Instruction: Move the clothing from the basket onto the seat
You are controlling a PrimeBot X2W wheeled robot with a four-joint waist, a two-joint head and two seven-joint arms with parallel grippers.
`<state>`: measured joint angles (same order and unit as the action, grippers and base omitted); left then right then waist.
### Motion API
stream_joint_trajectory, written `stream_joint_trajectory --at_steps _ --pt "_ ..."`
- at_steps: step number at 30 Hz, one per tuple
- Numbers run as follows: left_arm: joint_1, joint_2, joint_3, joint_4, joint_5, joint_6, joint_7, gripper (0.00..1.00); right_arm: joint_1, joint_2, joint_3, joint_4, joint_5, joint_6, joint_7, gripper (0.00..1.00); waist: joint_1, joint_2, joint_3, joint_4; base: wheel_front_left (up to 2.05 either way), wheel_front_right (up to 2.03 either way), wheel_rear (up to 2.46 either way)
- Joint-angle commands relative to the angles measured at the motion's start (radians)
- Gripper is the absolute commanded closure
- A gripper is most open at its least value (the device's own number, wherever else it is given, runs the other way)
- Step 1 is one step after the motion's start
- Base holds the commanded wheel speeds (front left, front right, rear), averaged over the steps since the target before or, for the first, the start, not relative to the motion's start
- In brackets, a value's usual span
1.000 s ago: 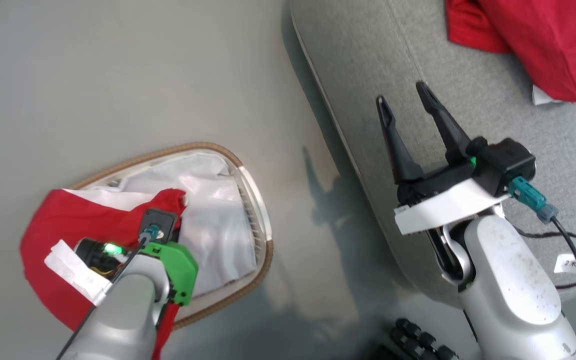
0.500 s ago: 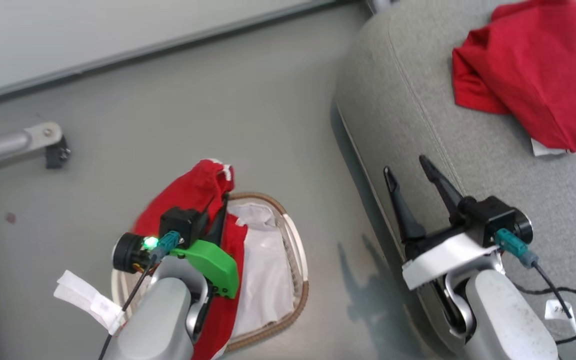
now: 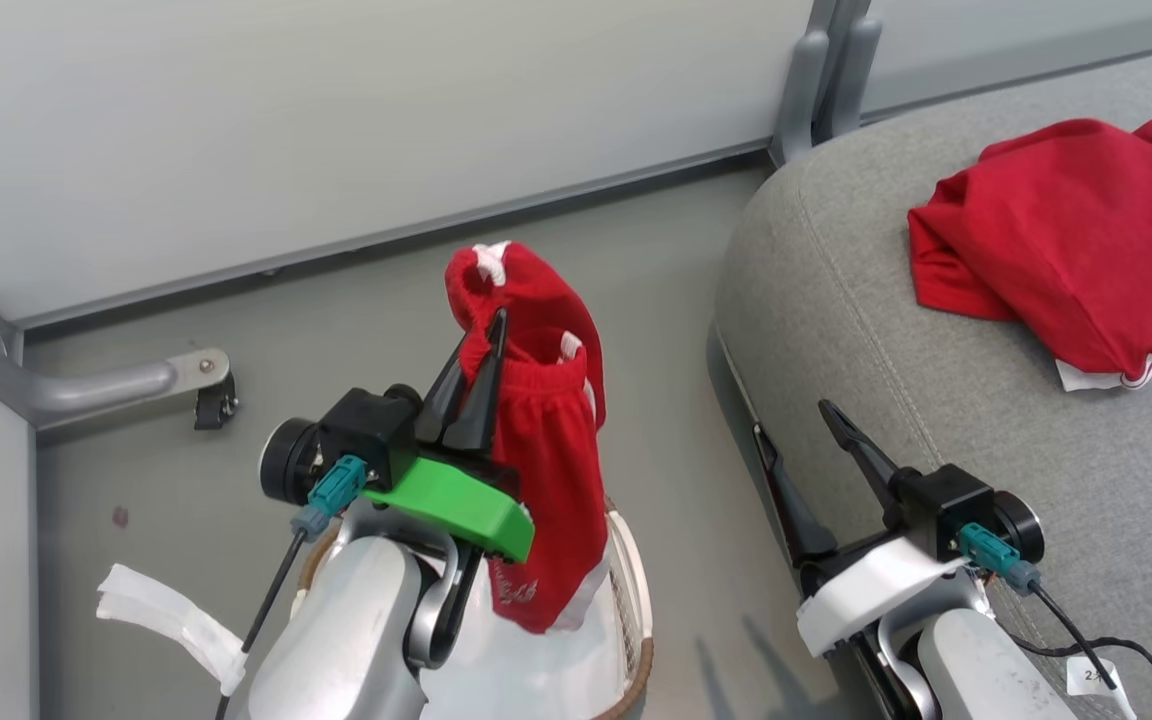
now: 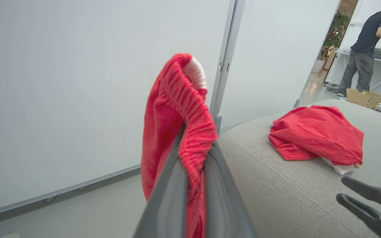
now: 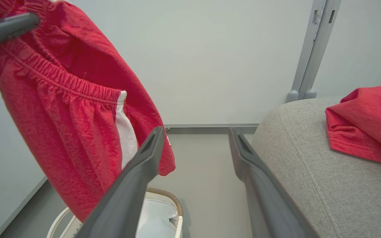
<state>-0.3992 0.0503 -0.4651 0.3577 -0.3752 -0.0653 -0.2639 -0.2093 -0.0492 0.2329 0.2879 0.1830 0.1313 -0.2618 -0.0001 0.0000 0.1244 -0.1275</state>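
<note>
My left gripper (image 3: 494, 330) is shut on the elastic waistband of red shorts (image 3: 548, 470) with white trim, which hang in the air over the basket (image 3: 639, 610). The left wrist view shows the waistband (image 4: 180, 99) pinched between the fingers (image 4: 169, 185). The white liner (image 5: 159, 219) lies in the basket (image 5: 174, 201). A second red garment (image 3: 1066, 265) lies crumpled on the grey seat (image 3: 916, 420). My right gripper (image 3: 793, 420) is open with nothing in it, at the seat's left edge, to the right of the shorts (image 5: 68, 125).
A pale wall panel with a grey upright post (image 3: 816, 80) stands behind. A metal bar (image 3: 86, 385) juts out over the floor at the left. A black cable (image 3: 1121, 650) hangs from my right arm in front of the seat. Far off, a person (image 4: 365, 49) stands by a table.
My left gripper has lifted the red shorts up out of the basket until they hang free. The head camera has tilted up, bringing the wall into view. The right gripper stays open.
</note>
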Motion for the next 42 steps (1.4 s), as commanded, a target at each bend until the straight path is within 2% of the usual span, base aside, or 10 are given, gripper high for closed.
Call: stream_joint_trajectory --at_steps 1,10,19,23,31,32,33,34,42 --pt "0.009 0.001 -0.005 -0.028 -0.017 0.007 -0.001 1.0 0.018 -0.004 0.003 0.006 -0.005 -0.001 -0.005 0.0 0.0001 0.0 -0.029 0.0 0.0 0.0 0.0" --pt "-0.065 0.002 -0.055 -0.137 -0.039 0.03 -0.001 1.0 0.045 -0.004 0.064 0.043 -0.029 -0.001 -0.005 0.0 0.0001 0.0 -0.042 0.005 0.0 0.0 0.0" --pt "-0.119 0.002 -0.116 -0.162 -0.054 0.037 -0.001 1.0 -0.043 -0.07 0.278 0.074 0.011 -0.001 -0.005 0.0 0.0001 0.0 -0.023 0.047 0.0 0.0 0.0" --pt "-0.128 0.001 -0.146 -0.152 -0.064 0.031 -0.001 1.0 -0.12 -0.092 0.334 0.106 0.022 -0.001 -0.005 0.0 0.0001 0.0 -0.013 0.068 0.0 0.0 0.0" --pt "-0.157 0.002 -0.221 -0.15 -0.101 0.035 -0.001 1.0 -0.252 -0.051 0.381 0.236 0.029 -0.001 -0.005 0.0 0.0001 0.0 0.003 0.124 0.0 0.0 0.0" --pt "-0.158 0.001 -0.232 -0.148 -0.107 0.038 -0.001 1.0 -0.262 -0.045 0.387 0.255 0.032 -0.001 -0.005 0.24 0.0001 0.0 0.004 0.132 0.0 0.0 0.0" --pt "-0.16 0.001 -0.24 -0.147 -0.11 0.038 -0.001 1.0 -0.27 -0.039 0.392 0.268 0.036 -0.001 -0.005 0.67 0.0001 0.0 0.005 0.138 0.0 0.0 0.0" --pt "-0.163 0.001 -0.248 -0.144 -0.114 0.041 -0.001 1.0 -0.277 -0.033 0.4 0.283 0.046 -0.001 -0.005 1.0 0.0001 0.0 0.006 0.145 0.0 0.0 0.0" --pt "-0.158 0.001 -0.255 -0.125 -0.131 0.052 -0.001 1.0 -0.249 -0.015 0.401 0.335 0.08 -0.001 -0.005 1.0 0.0001 0.0 0.005 0.17 0.0 0.0 0.0"
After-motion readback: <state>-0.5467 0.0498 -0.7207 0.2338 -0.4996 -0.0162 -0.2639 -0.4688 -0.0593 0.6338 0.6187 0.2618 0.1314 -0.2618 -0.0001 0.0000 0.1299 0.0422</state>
